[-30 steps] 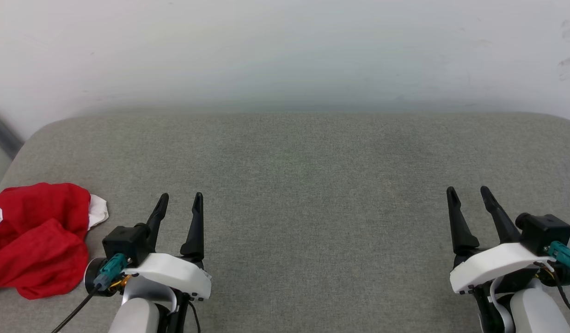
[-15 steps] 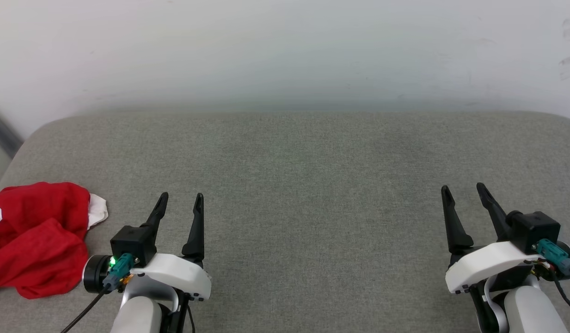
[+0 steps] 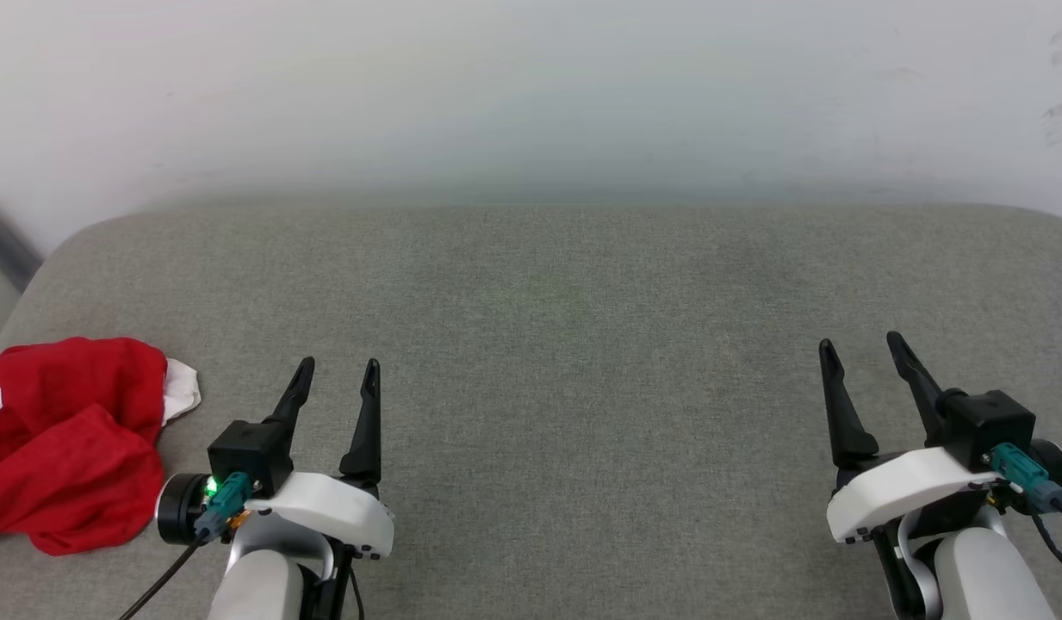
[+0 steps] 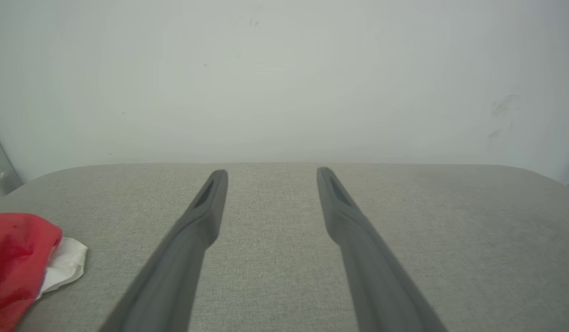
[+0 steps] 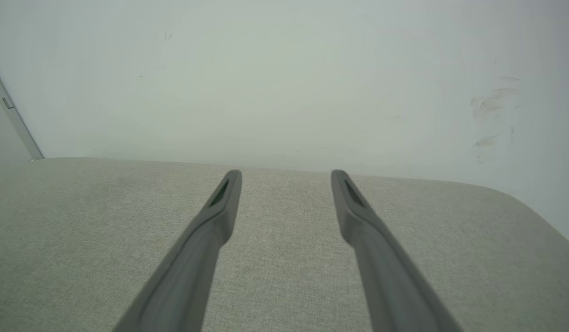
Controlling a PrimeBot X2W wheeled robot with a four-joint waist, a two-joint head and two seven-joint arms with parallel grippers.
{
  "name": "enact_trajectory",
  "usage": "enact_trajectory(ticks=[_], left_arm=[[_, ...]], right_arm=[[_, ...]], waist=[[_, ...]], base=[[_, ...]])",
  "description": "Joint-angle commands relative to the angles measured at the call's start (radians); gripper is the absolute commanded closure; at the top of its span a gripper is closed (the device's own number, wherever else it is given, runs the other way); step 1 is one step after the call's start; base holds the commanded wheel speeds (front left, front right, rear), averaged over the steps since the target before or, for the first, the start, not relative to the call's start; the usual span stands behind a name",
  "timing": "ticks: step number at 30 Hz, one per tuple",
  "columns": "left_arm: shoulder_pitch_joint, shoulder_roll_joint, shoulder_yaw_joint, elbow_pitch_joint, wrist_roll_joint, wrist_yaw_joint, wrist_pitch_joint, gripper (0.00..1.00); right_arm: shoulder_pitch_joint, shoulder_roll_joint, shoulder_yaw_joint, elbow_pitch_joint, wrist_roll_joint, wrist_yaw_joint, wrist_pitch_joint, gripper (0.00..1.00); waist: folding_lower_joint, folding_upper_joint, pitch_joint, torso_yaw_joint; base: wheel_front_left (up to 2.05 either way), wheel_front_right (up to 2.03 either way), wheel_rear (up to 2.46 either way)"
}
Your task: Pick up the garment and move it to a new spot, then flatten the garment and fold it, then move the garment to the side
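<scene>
The garment (image 3: 61, 443) lies crumpled in a red heap with a bit of white sleeve showing, at the left edge of the grey cushioned surface. In the left wrist view the garment (image 4: 16, 263) fills the lower left corner. My left gripper (image 3: 338, 370) hovers just right of it, open, with nothing between its fingers (image 4: 206, 207). Far over at the lower right, my right gripper (image 3: 860, 346) is also open and empty, and the right wrist view shows its gripper (image 5: 286, 174) spread above bare fabric.
The grey cushioned surface (image 3: 565, 344) stretches wide between the two arms. A pale wall (image 3: 531, 95) rises behind its far edge. The surface's rounded corners fall away at the far left (image 3: 74, 245) and far right.
The right gripper has shifted slightly left and forward. The left wrist has shifted a little, and its fingers stay in place. The garment has not moved.
</scene>
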Motion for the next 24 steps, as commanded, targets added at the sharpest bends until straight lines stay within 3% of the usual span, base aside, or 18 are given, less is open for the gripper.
enact_trajectory(ticks=[1, 16, 24], left_arm=[[-0.013, -0.001, 0.002, 0.004, 0.013, -0.004, -0.009, 0.00], [-0.009, -0.007, 0.024, 0.011, -0.005, -0.008, -0.007, 0.00], [-0.006, -0.008, 0.050, 0.010, -0.016, -0.003, -0.007, 0.00]], right_arm=[[-0.013, 0.005, -0.002, -0.002, -0.014, 0.000, -0.008, 0.00], [-0.005, 0.012, -0.008, -0.002, -0.006, 0.000, -0.002, 0.00], [0.003, 0.013, 0.008, -0.029, -0.008, 0.000, 0.005, 0.00]], waist=[[0.0000, -0.0001, 0.000, 0.000], [0.0000, -0.0001, -0.001, 0.007], [0.0000, -0.0001, 0.002, 0.063]], base=[[0.00, 0.00, 0.00], [0.00, 0.00, 0.00], [0.00, 0.00, 0.00]])
